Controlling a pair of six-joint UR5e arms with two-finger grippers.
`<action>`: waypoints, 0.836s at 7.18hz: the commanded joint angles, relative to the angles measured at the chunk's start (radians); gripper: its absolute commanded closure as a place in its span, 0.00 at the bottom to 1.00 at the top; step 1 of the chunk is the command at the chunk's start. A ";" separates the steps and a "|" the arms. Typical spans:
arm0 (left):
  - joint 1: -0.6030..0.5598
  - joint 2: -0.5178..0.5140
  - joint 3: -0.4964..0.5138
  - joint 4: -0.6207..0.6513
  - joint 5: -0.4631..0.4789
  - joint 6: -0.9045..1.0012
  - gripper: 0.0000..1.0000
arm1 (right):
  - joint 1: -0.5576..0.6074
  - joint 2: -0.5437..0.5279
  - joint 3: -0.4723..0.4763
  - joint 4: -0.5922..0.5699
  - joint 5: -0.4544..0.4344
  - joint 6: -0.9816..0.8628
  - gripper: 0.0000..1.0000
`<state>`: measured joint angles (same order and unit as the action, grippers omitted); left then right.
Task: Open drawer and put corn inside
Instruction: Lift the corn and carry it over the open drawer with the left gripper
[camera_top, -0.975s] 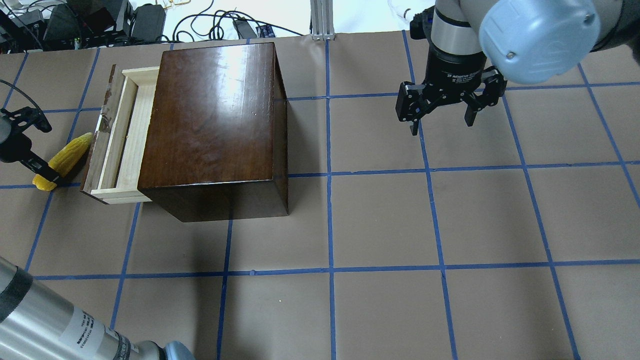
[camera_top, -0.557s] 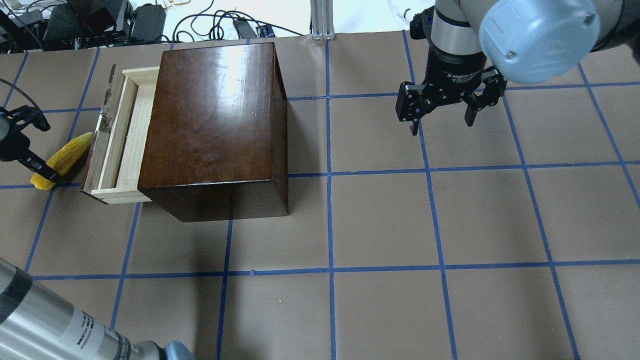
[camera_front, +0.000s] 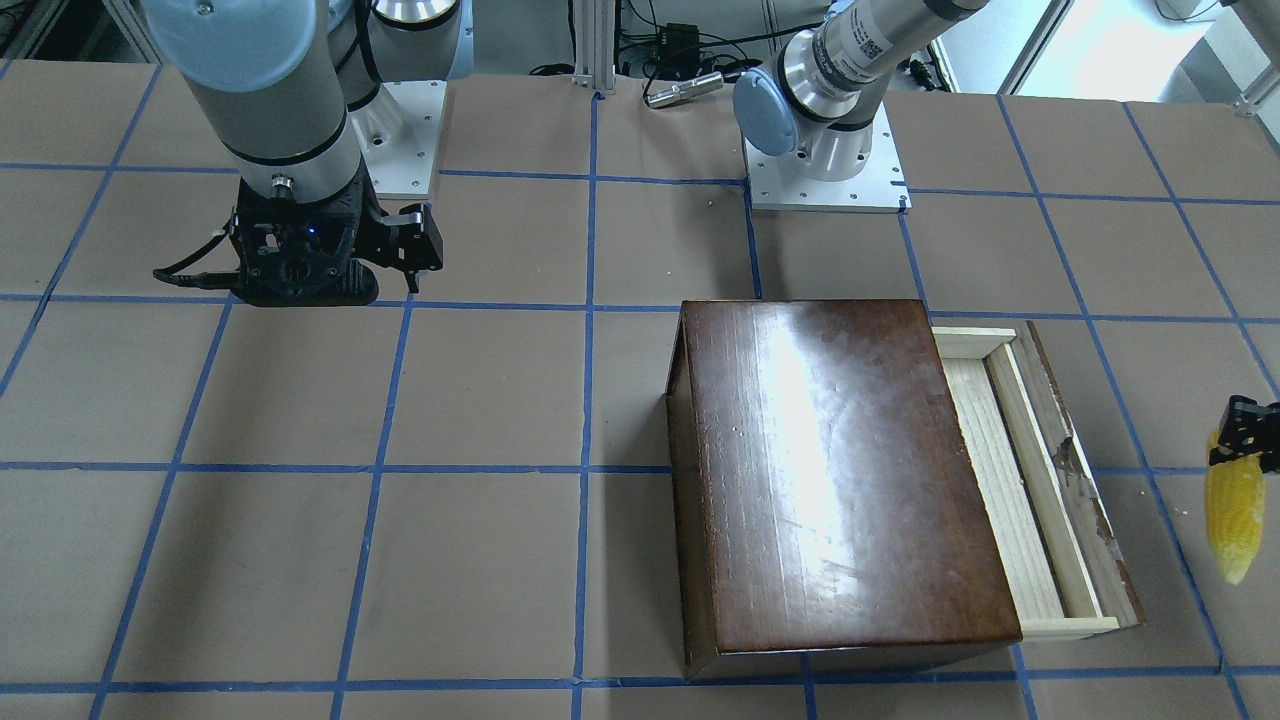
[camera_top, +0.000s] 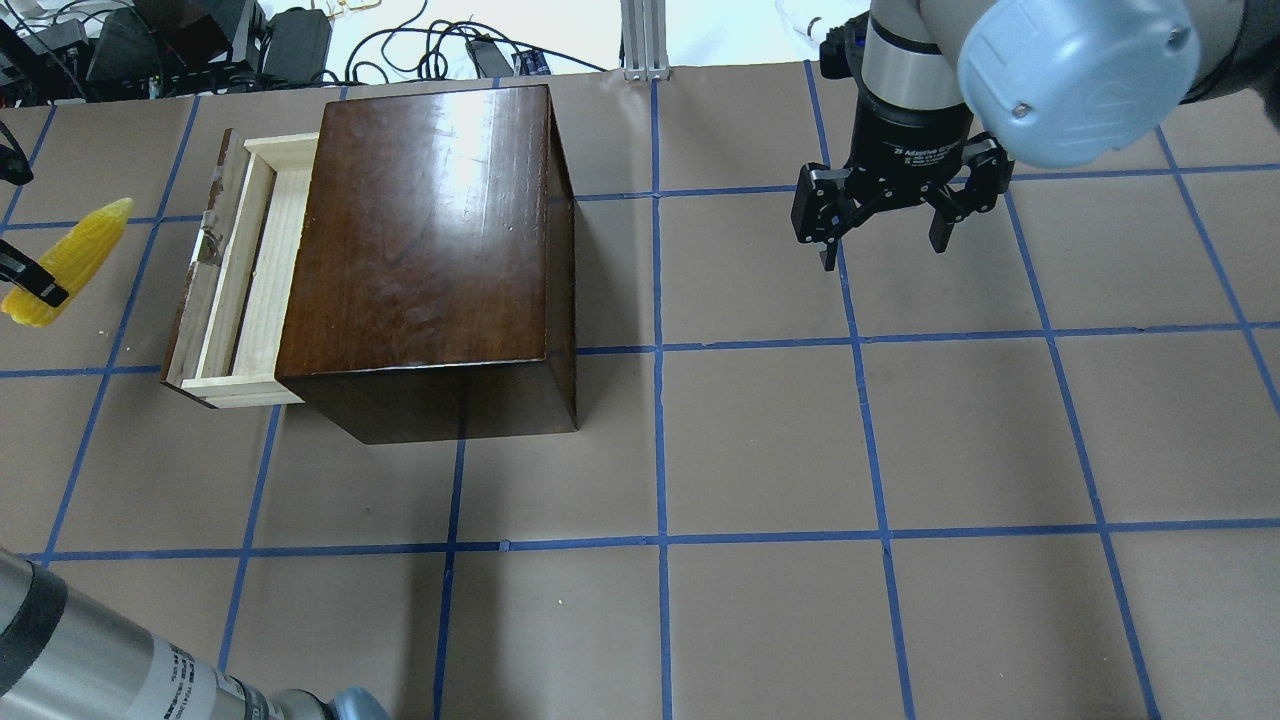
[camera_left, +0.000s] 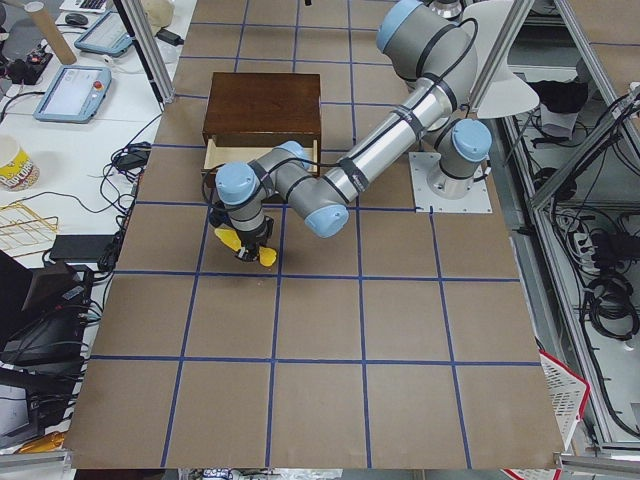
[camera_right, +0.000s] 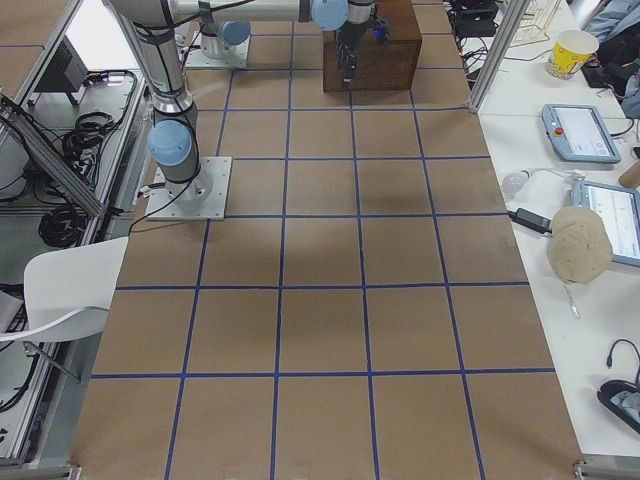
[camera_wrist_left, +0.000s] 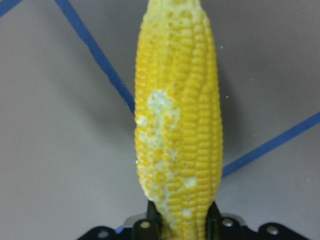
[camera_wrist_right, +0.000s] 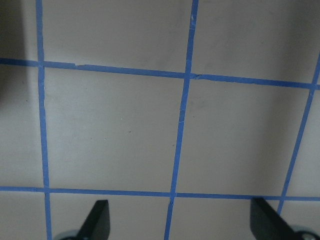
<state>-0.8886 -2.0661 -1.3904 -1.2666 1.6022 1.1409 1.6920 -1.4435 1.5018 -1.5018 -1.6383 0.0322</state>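
The yellow corn (camera_top: 70, 257) hangs in the air left of the cabinet, clamped at its thick end by my left gripper (camera_top: 30, 285), which is shut on it. The left wrist view shows the cob (camera_wrist_left: 177, 125) held between the fingers above the table. The front view shows the corn (camera_front: 1235, 510) at the right edge. The drawer (camera_top: 240, 270) is pulled out of the dark-brown cabinet (camera_top: 425, 240) and its pale-wood tray looks empty. My right gripper (camera_top: 880, 245) is open and empty, far right of the cabinet.
Brown table (camera_top: 760, 450) with a blue tape grid. Cables and power supplies (camera_top: 200, 45) lie beyond the far edge. The left arm's forearm (camera_top: 100, 660) crosses the near left corner.
My left gripper has lifted the corn almost straight up off the table. The right arm has not moved.
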 joint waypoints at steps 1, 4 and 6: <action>-0.045 0.072 0.033 -0.101 -0.005 -0.137 1.00 | 0.000 0.000 0.000 0.000 0.000 0.000 0.00; -0.151 0.167 0.028 -0.252 -0.079 -0.443 1.00 | 0.000 0.000 0.000 0.000 0.000 0.000 0.00; -0.222 0.205 0.016 -0.301 -0.117 -0.599 1.00 | 0.000 0.000 0.000 0.000 0.000 0.000 0.00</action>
<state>-1.0651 -1.8842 -1.3681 -1.5344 1.5025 0.6288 1.6920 -1.4435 1.5018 -1.5017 -1.6383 0.0322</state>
